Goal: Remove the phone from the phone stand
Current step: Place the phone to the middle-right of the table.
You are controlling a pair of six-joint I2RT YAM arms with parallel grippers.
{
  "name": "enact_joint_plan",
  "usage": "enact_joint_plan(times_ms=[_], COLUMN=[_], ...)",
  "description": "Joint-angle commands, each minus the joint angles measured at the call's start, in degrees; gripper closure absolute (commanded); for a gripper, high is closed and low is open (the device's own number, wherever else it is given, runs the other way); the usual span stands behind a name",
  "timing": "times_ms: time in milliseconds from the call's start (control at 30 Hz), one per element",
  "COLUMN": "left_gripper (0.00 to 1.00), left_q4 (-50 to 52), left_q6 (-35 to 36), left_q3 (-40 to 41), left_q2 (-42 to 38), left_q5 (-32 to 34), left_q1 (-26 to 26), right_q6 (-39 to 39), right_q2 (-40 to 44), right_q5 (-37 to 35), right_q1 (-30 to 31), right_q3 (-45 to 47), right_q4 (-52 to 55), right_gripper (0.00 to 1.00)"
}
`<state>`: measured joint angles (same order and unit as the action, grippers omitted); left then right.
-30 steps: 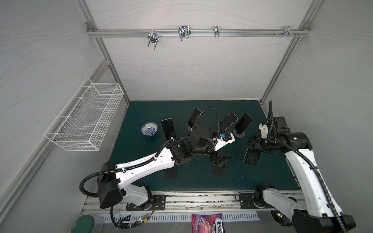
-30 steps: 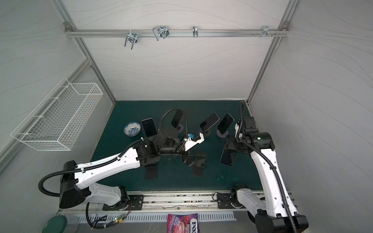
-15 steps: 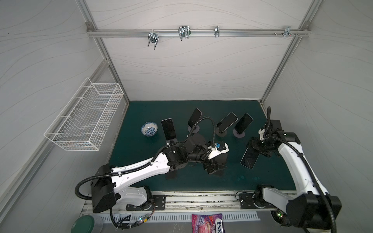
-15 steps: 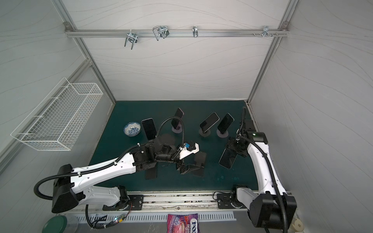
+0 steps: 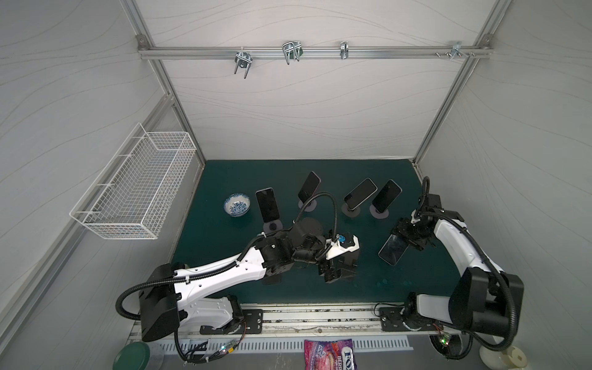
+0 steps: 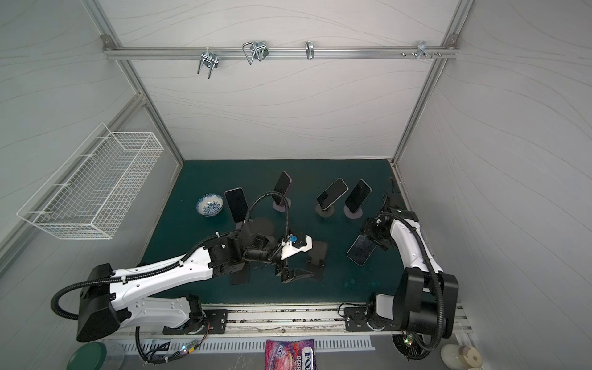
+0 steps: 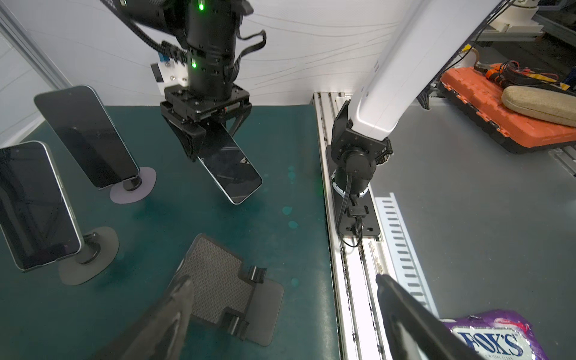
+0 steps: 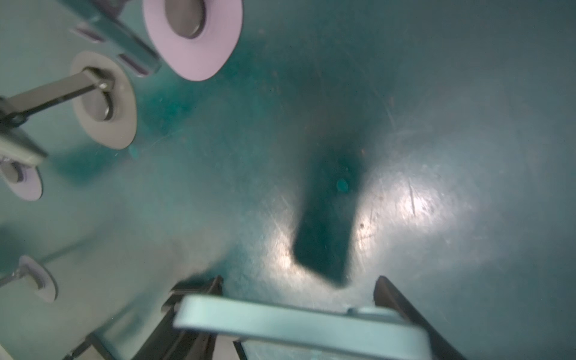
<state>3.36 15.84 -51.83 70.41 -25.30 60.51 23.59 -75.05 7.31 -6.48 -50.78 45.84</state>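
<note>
In both top views our right pincer (image 5: 404, 240) clasps the phone (image 5: 392, 252), tilted above the worktop (image 5: 205, 250). From the left wrist, our left pincer (image 7: 282, 280) gapes wide over the bare phone stand (image 7: 218, 277). The right wrist shows the phone's edge clamped.

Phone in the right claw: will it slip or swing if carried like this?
Probably stiff: the phone is a flat slab with no sag. It could pivot, since the right claw pinches one end and most of it overhangs, tilted down. The glossy screen looks slippery, so a slow move seems safer.
</note>
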Motion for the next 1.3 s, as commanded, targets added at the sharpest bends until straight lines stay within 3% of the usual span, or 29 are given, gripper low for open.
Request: enact_joint_plan(times_ms=[0, 533, 1267], left_gripper=[0.07, 0.07, 0.07], left_q4=[-3.04, 0.58, 1.04], left_q6=[0.15, 3.31, 4.55], left_q3=[-0.11, -0.94, -0.72], left_q2=[-1.45, -1.87, -1.89], left_q5=[-1.0, 0.32, 0.85], left_q1=[0.72, 1.98, 2.15], right_q6=[2.49, -2.34, -5.75], right_q2=[-3.67, -22.25, -33.21], right_q5=[1.73, 3.57, 1.6], right_q1=[-0.63, -2.46, -3.63], right_q3=[-0.09, -7.04, -15.0], right_q4=[-4.15, -3.84, -0.79], right_gripper=[0.41, 0.38, 0.33])
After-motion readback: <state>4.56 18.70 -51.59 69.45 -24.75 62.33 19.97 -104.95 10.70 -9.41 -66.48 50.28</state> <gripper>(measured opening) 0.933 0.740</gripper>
